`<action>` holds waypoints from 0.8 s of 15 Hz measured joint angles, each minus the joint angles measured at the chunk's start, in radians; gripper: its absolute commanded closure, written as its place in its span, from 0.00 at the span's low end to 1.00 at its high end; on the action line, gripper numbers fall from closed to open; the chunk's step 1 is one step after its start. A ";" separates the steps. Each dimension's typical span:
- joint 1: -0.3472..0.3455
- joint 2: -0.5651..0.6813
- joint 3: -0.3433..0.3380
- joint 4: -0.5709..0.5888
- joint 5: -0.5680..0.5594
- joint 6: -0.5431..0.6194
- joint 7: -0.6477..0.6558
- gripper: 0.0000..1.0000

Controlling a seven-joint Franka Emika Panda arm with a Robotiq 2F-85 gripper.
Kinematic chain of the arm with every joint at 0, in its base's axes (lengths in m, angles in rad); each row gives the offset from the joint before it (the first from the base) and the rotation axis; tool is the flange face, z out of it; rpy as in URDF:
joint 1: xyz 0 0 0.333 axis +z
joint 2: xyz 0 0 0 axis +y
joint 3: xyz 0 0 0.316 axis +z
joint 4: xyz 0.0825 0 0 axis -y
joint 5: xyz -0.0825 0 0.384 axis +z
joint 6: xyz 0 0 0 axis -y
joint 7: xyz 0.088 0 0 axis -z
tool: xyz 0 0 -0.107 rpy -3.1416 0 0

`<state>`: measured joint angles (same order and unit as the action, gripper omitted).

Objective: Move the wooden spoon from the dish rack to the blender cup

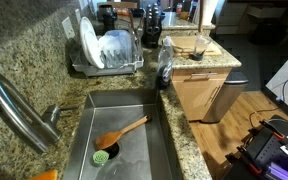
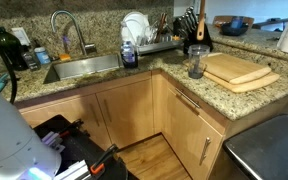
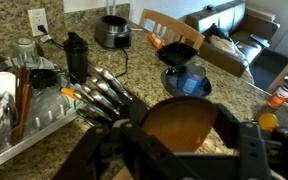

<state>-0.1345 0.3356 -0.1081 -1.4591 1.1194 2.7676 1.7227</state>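
In the wrist view the dish rack (image 3: 34, 125) stands at the left, with the slim wooden spoon (image 3: 22, 103) upright in it among other utensils. The rack also shows in both exterior views (image 1: 109, 62) (image 2: 154, 43), holding white plates. The clear blender cup (image 3: 187, 80) stands below my gripper, next to the cutting board in both exterior views (image 1: 199, 47) (image 2: 196, 62). My gripper (image 3: 184, 150) is shut, holding a wooden spoon with a rounded head. It does not show in the exterior views.
A knife block (image 3: 104, 95) stands between rack and cup. A dark bottle-like dispenser (image 1: 165, 62) stands beside the rack at the sink's edge. An orange-tan wooden spoon (image 1: 124, 130) and a green scrubber (image 1: 101, 156) lie in the sink (image 1: 144, 150). Cutting boards (image 2: 239, 70) lie on the counter.
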 measured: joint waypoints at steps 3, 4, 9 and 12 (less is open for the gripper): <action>0.016 -0.012 -0.001 -0.018 -0.003 0.001 0.001 0.53; 0.015 -0.012 -0.001 -0.019 0.000 0.001 -0.004 0.53; 0.016 0.007 -0.001 -0.054 -0.002 0.005 -0.052 0.28; 0.017 0.007 -0.001 -0.046 -0.002 0.005 -0.051 0.53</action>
<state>-0.1171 0.3428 -0.1086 -1.5050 1.1178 2.7723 1.6714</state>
